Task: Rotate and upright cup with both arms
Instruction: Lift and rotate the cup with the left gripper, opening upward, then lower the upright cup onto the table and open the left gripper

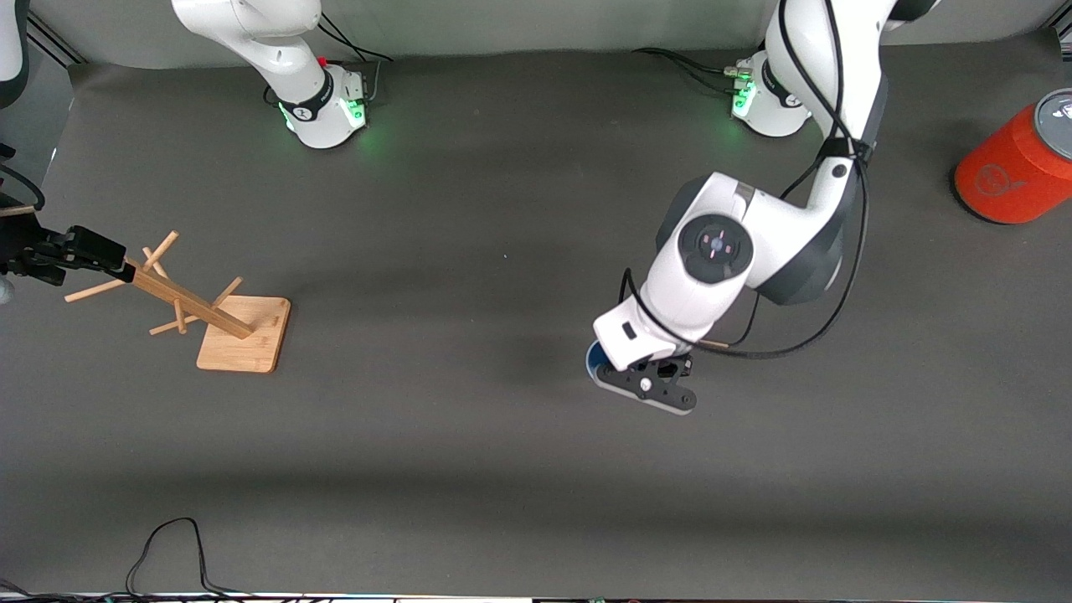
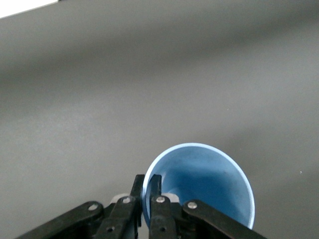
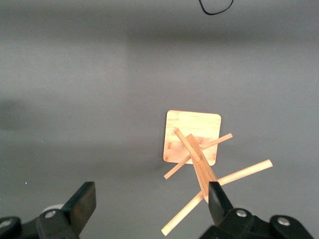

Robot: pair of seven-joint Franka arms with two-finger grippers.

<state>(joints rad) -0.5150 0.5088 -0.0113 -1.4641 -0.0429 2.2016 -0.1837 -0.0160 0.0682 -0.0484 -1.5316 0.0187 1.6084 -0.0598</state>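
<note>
The pale-blue cup (image 2: pixel 199 184) shows its darker blue inside in the left wrist view. My left gripper (image 2: pixel 146 181) is shut on its rim, one finger inside the cup and one outside. In the front view the left gripper (image 1: pixel 646 387) is over the middle of the table. Only a sliver of the cup (image 1: pixel 591 360) shows from under the hand. The cup hangs clear of the table. My right gripper (image 1: pixel 88 251) is open and empty, up beside the top of the wooden rack (image 1: pixel 213 310) at the right arm's end. Its fingers (image 3: pixel 84 196) are spread wide above the rack (image 3: pixel 194 144).
A big orange cylinder with a grey top (image 1: pixel 1017 163) stands at the left arm's end of the table. A black cable (image 1: pixel 167 536) loops at the table edge nearest the front camera. The dark mat (image 1: pixel 469 251) covers the table.
</note>
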